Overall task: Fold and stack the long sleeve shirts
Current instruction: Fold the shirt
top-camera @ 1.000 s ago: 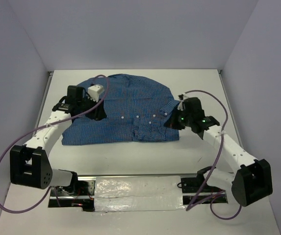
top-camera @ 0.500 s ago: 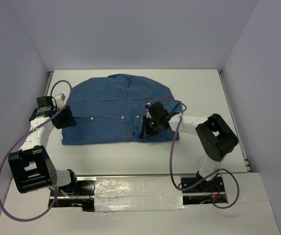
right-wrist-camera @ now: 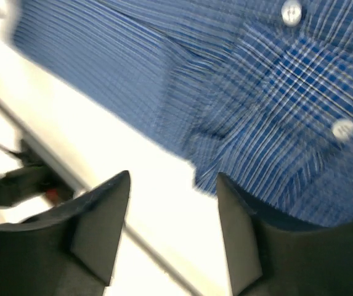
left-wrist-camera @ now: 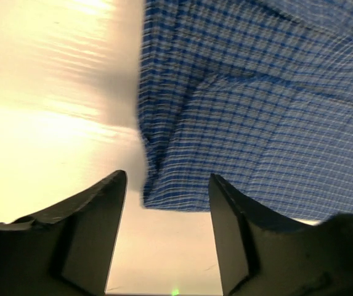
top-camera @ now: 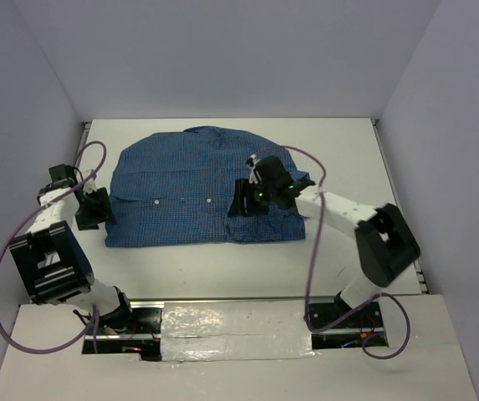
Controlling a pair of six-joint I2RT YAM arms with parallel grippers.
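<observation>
One blue checked long sleeve shirt (top-camera: 180,180) lies flattened across the middle of the white desk (top-camera: 348,150), with a row of small white buttons (top-camera: 209,200) running sideways along its near half. We see our right gripper (top-camera: 243,201) above the shirt's near right part, fingers spread and pinching nothing. Our left gripper (top-camera: 91,209) hangs over the desk just beside the shirt's left edge, fingers likewise spread and empty.

Walls (top-camera: 222,58) on three sides — shirt (top-camera: 180,184) central
</observation>
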